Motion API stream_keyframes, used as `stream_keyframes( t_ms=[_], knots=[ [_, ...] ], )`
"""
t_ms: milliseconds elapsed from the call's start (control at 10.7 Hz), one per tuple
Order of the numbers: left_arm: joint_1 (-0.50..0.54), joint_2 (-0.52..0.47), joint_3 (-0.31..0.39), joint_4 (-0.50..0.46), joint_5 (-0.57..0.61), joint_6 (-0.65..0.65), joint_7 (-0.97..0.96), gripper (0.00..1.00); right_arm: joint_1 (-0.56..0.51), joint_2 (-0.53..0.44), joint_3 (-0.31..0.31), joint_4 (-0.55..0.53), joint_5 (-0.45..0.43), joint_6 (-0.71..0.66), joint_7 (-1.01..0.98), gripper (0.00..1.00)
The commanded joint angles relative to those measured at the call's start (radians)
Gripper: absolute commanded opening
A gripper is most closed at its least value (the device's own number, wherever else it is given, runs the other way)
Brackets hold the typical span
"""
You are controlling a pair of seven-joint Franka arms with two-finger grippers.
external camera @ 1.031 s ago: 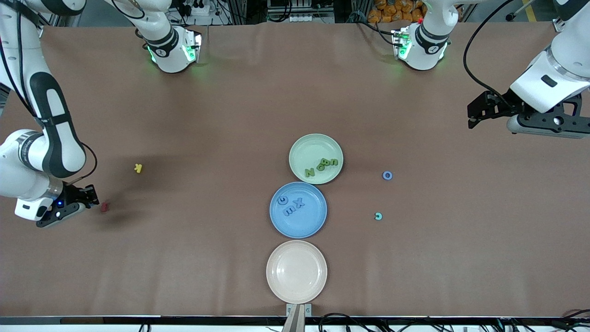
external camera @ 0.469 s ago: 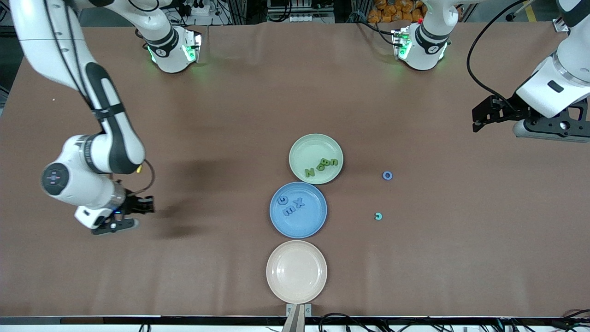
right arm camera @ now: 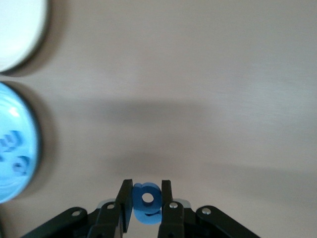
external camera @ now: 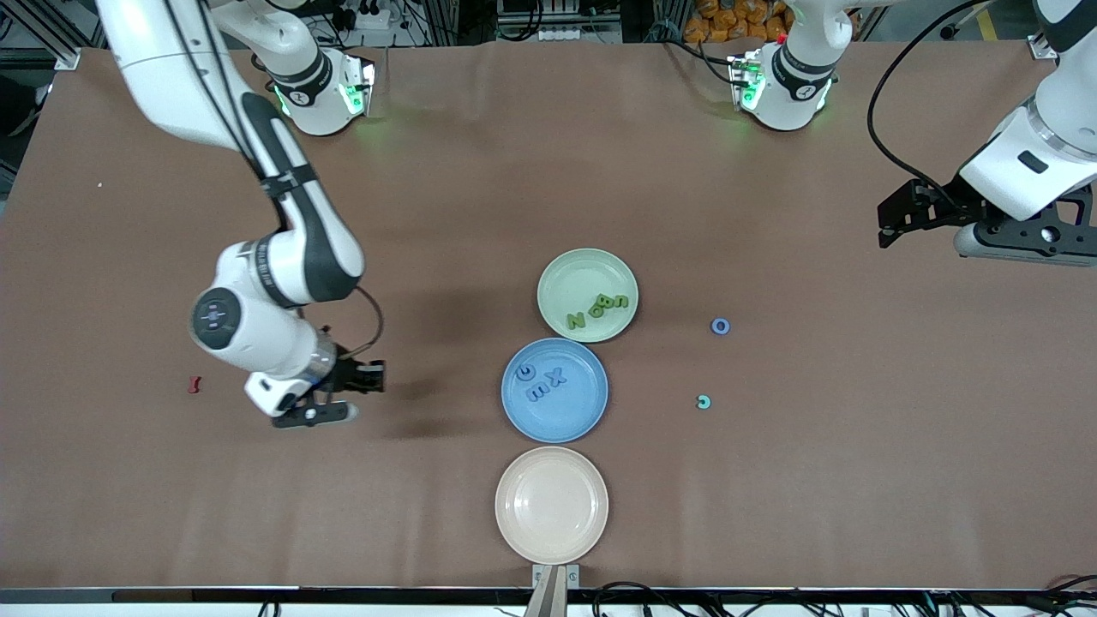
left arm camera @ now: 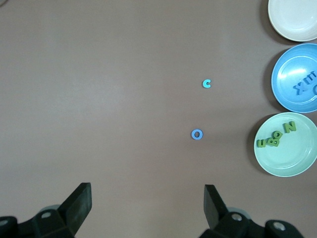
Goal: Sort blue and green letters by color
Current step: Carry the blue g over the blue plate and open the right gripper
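Brown paper covers the whole table, with the arm bases along the upper edge of the front view. At middle left lies a dark red letter [external camera: 194,385], not part of the sort. Next comes the right gripper [external camera: 364,381], over bare table, its fingers clamped on a blue letter [right arm camera: 147,203]; that letter shows only in the right wrist view, and which letter it is I cannot tell. The blue plate [external camera: 583,419] lies just to the right of the gripper in the frame, so I judge a short sideways carry is all that remains. Above it sits the green plate [external camera: 566,270], below it a cream plate [external camera: 514,523]. Further right, a loose blue O [external camera: 721,326] and a teal C [external camera: 704,402] rest on the table. At upper right the left gripper [left arm camera: 147,204] waits, spread wide and empty.
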Motion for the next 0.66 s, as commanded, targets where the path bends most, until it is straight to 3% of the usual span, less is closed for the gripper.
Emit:
stream_keyframes(
  t_ms=[0,188,562],
  knots=[
    [0.007,-0.017,-0.003,-0.008,-0.002,0.011,0.023,1.0,0.131,0.112,-0.015,0.126,0.078,0.087,0.055,0.0],
    [0.007,-0.018,-0.003,-0.007,-0.004,0.011,0.023,1.0,0.194,0.169,-0.013,0.154,0.091,0.199,0.101,0.0],
    [0.004,-0.035,-0.011,-0.011,0.004,0.009,0.023,1.0,0.291,0.262,-0.015,0.273,0.108,0.27,0.13,0.0]
  ],
)
